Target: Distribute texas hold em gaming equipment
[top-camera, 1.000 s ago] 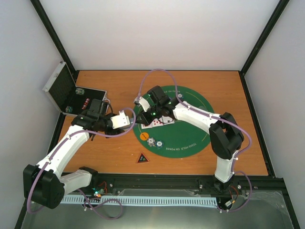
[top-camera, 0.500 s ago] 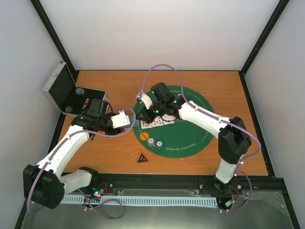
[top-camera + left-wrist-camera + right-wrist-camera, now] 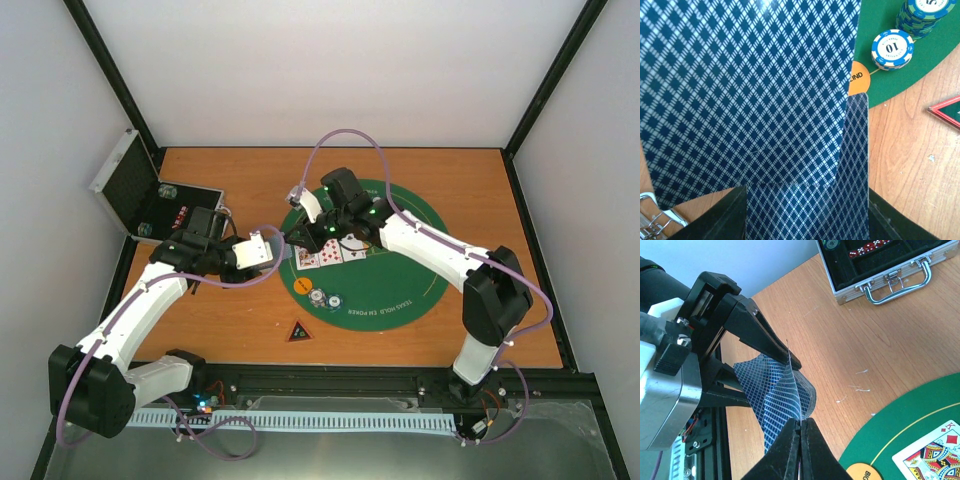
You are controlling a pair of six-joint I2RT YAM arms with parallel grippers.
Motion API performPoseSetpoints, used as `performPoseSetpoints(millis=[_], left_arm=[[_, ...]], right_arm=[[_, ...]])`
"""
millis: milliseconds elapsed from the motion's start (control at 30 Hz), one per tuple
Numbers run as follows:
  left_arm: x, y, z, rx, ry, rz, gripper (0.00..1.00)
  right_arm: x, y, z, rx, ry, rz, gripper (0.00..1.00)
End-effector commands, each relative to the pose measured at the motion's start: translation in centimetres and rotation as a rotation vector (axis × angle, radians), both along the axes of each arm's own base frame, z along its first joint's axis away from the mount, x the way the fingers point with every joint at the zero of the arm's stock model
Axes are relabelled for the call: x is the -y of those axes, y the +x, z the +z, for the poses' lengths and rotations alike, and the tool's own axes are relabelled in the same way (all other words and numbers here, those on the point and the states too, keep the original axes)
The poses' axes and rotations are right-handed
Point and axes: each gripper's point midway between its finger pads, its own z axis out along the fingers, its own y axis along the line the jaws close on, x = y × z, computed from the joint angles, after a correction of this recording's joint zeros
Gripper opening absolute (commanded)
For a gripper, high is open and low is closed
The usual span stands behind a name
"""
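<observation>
My left gripper [image 3: 807, 212] is shut on a deck of playing cards [image 3: 750, 100] with blue diamond backs, held at the green mat's left edge [image 3: 277, 252]. The deck bows between the left fingers [image 3: 757, 330]. My right gripper [image 3: 801, 426] is shut on the edge of one card [image 3: 790, 385] standing up from that deck; it meets the left gripper at the mat's left edge [image 3: 296, 238]. Face-up cards [image 3: 326, 254] lie on the mat, a king [image 3: 935, 455] among them. Blue and white chips [image 3: 892, 47] and an orange disc [image 3: 858, 82] sit nearby. A red-edged triangle [image 3: 298, 331] lies on the wood.
The round green mat [image 3: 400, 270] covers the table's middle. An open silver case [image 3: 150, 198] with a handle [image 3: 895, 282] stands at the far left. Two chip stacks [image 3: 325, 298] sit on the mat's near-left part. The black frame rail [image 3: 350, 380] runs along the near edge.
The right arm's fingertips have risen a little at the deck. The left arm has stayed still.
</observation>
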Motion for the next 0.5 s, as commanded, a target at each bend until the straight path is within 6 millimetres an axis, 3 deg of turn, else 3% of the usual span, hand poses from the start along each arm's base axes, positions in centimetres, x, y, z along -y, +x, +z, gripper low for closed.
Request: performPoseSetpoints(millis=[0,467], left_arm=[[0.5,0.5,1.1,0.031,-0.019,-0.021,0.48],[0.8,1.0,1.9,0.057,-0.038,-0.022,0.49]], right_arm=[[-0.1,0.0,0.2,-0.002,0.020,0.010,0.03],[-1.8,-0.5,-3.3,-0.101,-0.004,0.040,0.03]])
